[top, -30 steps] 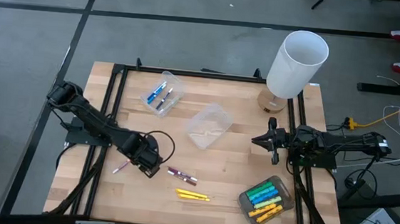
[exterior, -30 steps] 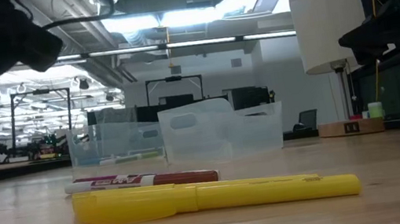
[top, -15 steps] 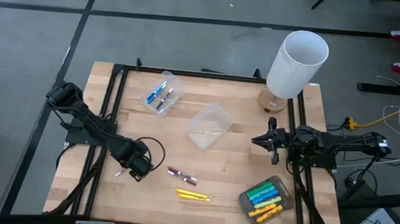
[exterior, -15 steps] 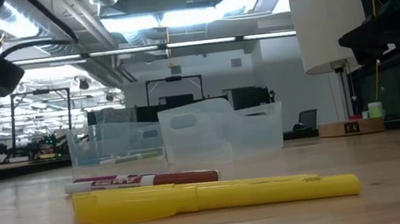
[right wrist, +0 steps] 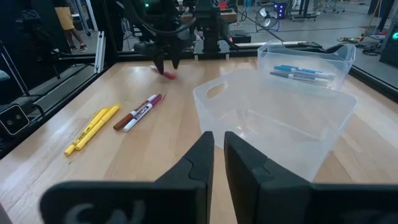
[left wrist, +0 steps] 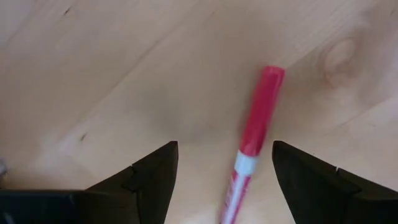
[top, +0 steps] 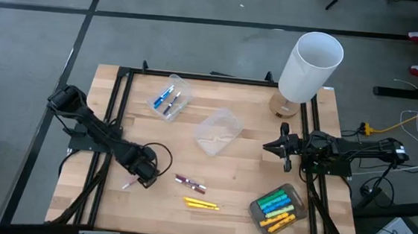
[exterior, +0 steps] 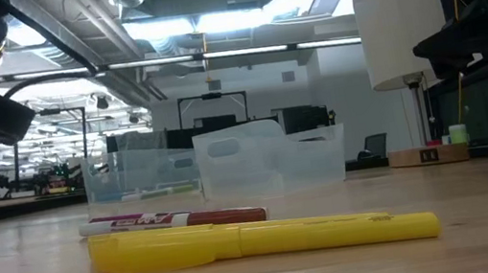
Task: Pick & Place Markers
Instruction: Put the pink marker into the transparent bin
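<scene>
Left gripper low over near-left table, jaws spread wide, straddling red-and-white marker lying flat on wood, not gripped. Right gripper at right edge, jaws nearly closed, empty, facing empty clear plastic tub at centre. Maroon marker and two yellow markers loose near centre. Far clear tub holds blue-capped markers. Near-right tub holds green, light-blue, yellow markers. White lamp far right.

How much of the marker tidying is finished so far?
Partly. Blue-capped markers lie in one tub and coloured ones fill another. The open left gripper hovers over a pink marker. Maroon and yellow markers wait loose; the middle tub looks empty.
</scene>
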`<state>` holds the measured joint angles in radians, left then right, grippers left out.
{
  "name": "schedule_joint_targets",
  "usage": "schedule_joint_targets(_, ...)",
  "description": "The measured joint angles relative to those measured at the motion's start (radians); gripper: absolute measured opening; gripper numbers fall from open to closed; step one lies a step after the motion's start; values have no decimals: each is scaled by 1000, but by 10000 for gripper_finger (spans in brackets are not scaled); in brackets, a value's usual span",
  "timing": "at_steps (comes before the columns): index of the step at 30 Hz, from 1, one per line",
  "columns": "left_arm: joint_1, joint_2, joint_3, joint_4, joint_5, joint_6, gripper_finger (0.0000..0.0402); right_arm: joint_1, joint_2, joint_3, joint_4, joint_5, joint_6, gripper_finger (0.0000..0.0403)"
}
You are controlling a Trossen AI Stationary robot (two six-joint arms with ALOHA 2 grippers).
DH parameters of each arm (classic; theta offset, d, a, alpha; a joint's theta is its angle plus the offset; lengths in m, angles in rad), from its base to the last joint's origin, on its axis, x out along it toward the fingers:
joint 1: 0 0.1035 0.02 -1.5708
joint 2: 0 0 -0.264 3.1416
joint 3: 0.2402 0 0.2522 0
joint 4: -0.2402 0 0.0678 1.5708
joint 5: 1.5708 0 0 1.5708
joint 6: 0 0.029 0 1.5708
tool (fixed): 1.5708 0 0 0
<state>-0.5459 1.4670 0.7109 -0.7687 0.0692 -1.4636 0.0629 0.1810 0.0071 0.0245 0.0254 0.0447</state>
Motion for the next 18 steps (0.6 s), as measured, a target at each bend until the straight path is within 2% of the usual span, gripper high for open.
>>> schedule_joint_targets(5, 1, -3, -40, 80, 9, 19, 253, 0, 0, 0, 0, 0, 0, 40)
schedule_joint_targets(18, 5, -2, -46, 85, 18, 45, 253, 0, 0, 0, 0, 0, 0, 40)
